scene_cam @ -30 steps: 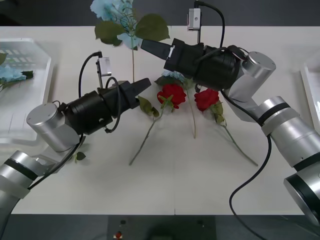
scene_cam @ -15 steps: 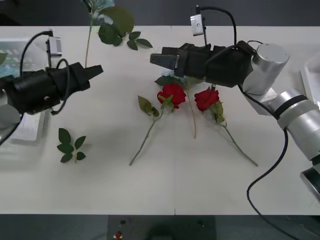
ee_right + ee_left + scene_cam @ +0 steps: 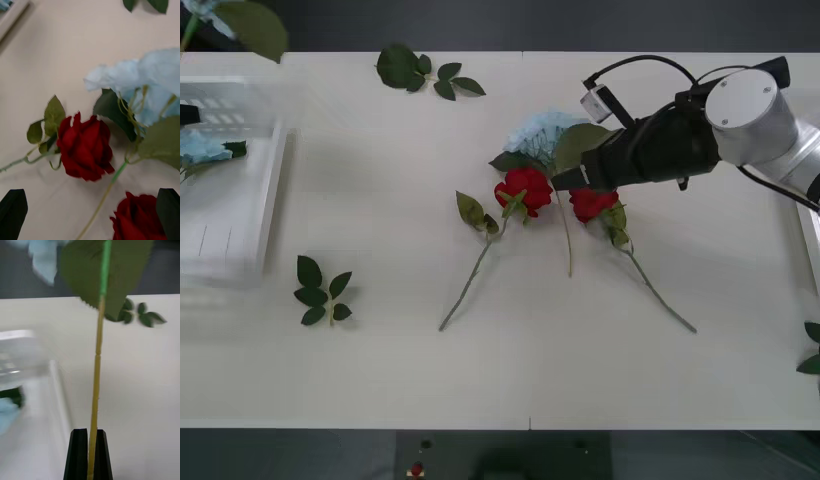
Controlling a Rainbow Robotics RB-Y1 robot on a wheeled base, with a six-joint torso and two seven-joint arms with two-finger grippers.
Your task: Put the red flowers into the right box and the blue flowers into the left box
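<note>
1. The left hand point(image 3: 89, 453) pinches a blue flower's stem point(image 3: 96, 367), with the left box point(image 3: 240, 200) just beside it.
2. It should clear the ribbed wall, then lower the bloom beside the blue flower point(image 3: 200, 150) already lying inside.
3. The right hand point(image 3: 90, 210), fingers wide, hovers over two red flowers point(image 3: 525, 188) on the tabletop point(image 3: 400, 370).
4. Best to straddle one stem only, avoiding the blue flower point(image 3: 542, 132) nearby.

The right arm reaches in from the right edge of the front view, silver elbow joint high and black wrist angled down and to the left. Its right gripper point(image 3: 563, 180) hangs low over the table with its black jaws spread wide apart. The left gripper point(image 3: 89, 455) has its two black jaws pressed together on a thin yellow-green flower stem point(image 3: 96, 367).
</note>
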